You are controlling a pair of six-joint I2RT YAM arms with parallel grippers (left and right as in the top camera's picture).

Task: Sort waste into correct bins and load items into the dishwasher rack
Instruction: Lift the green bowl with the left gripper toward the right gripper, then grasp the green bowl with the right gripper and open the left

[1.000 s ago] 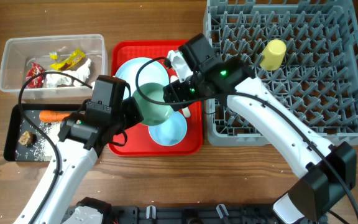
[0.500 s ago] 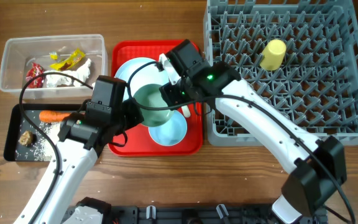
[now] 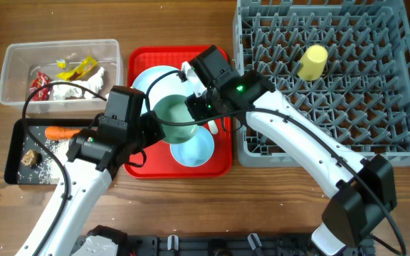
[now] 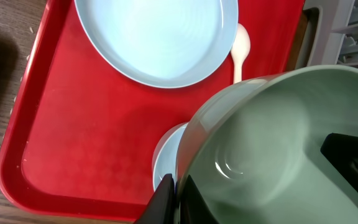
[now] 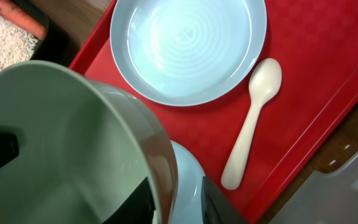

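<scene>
The pale green bowl [image 3: 173,119] hangs tilted over the red serving tray [image 3: 137,167]. My left gripper [image 3: 150,128] is shut on its near rim [image 4: 178,186]. My right gripper [image 3: 198,107] straddles the opposite rim [image 5: 176,199]; one finger is inside the bowl [image 5: 61,137] and the outer one stands a little off the wall. Under the bowl sit the light blue bowl [image 3: 194,149], the light blue plate [image 5: 188,43] and the white spoon [image 5: 250,124]. The yellow cup [image 3: 312,62] lies in the grey dishwasher rack [image 3: 319,153].
The clear tub [image 3: 9,71] at far left holds red and yellow wrappers and white tissue. Below it the black tray [image 3: 13,160] carries the carrot [image 3: 62,132], a brown lump [image 3: 28,158] and rice. The rack stands tight against the red tray's right edge.
My right gripper has moved left onto the green bowl's rim and its jaws have narrowed around it. The left gripper and the bowl have stayed where they were.
</scene>
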